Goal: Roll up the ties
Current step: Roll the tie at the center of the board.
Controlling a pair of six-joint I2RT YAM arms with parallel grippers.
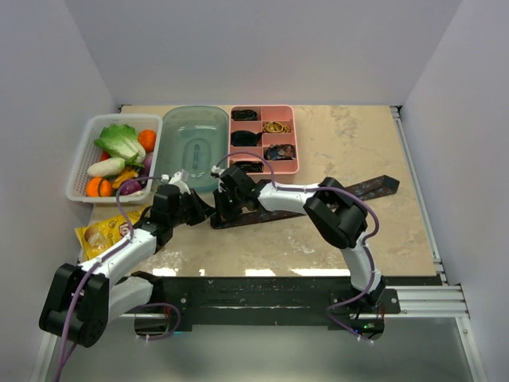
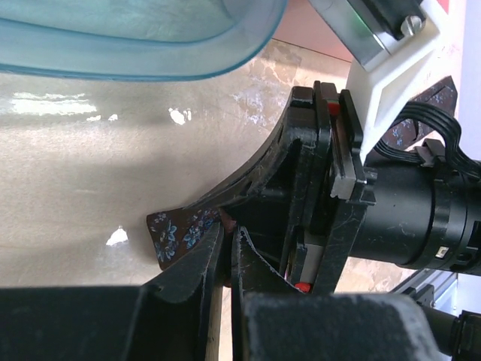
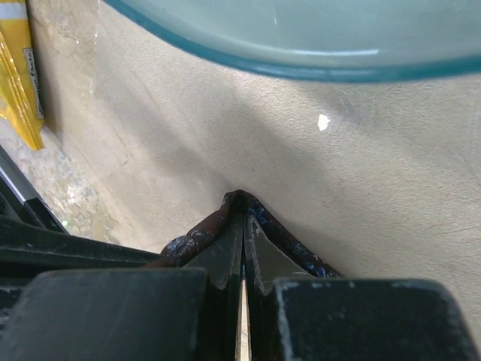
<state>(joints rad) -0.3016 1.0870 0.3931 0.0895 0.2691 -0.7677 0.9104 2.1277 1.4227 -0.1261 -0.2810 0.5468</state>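
I'm looking down my left gripper (image 2: 228, 233) here. Its two black fingers (image 2: 197, 274) stand nearly together, and the dark brown fabric tie (image 2: 174, 235) with small blue flowers is nipped at their tips. Part of the tie stands on edge on the glossy beige marbled tabletop (image 2: 90, 173), just to the left. The right gripper (image 2: 252, 197), black with a white bracket behind it, crowds in right against mine. A translucent blue-green plastic tub (image 2: 135, 45) runs along the top edge, and black cables (image 2: 421, 124) loop at the far right.
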